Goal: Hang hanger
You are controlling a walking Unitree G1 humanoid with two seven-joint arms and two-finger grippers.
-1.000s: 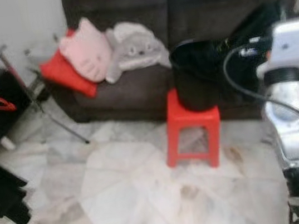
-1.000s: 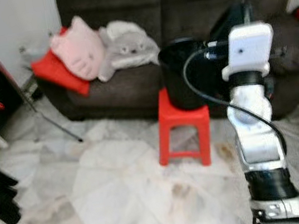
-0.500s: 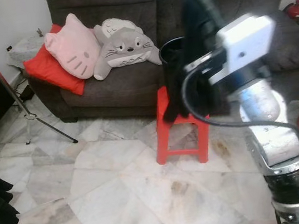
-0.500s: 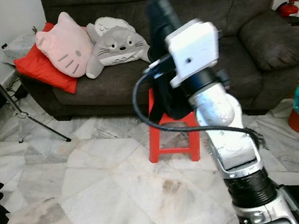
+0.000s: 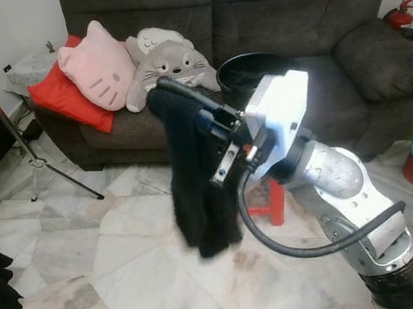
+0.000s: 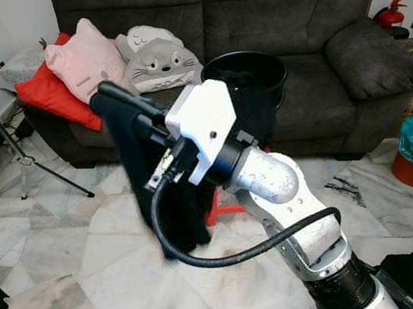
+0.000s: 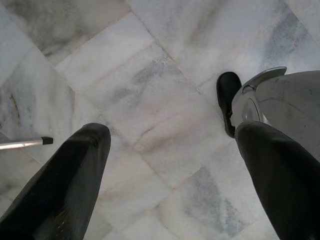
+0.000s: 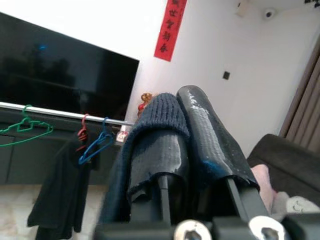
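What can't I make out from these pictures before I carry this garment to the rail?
- Hanger inside the dark garment: head views, cloth covers it; cannot tell whether one is there.
- Right pincer grip: right wrist view, knit fabric wraps one finger, hiding the contact.
- Clothes rail ends: right wrist view, cut by the edge and the fingers.
- Red stool: head views, mostly behind garment and arm.
- Left pincer: open over marble floor.

Silver right arm with black joint ring, white wrist camera box, looping black cable; glossy black fingers, silver screws.
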